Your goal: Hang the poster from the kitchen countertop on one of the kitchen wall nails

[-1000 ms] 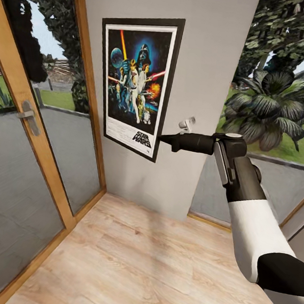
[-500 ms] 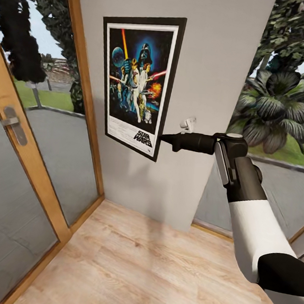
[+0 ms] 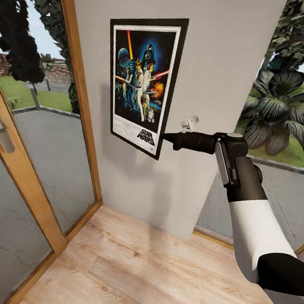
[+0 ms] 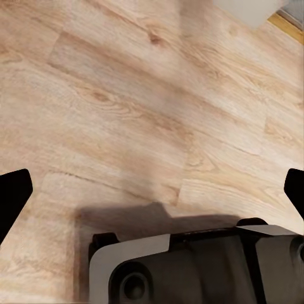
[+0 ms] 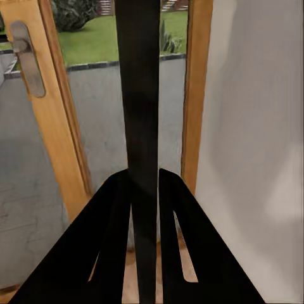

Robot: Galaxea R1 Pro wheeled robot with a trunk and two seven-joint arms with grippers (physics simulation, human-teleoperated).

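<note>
Poster (image 3: 143,83) edge clenched in right tool (image 3: 165,136), seemingly against the grey wall (image 3: 215,74).

head view facing wall (image 3: 214,83), left wrist view over floor (image 4: 152,95)

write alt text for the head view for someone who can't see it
The right gripper is clamped on the lower right edge of a framed Star Wars poster, holding it upright against a grey wall. A small white wall fitting sits just right of the poster, a wood-framed glass door stands to the left, and light wooden floor lies below.
</note>
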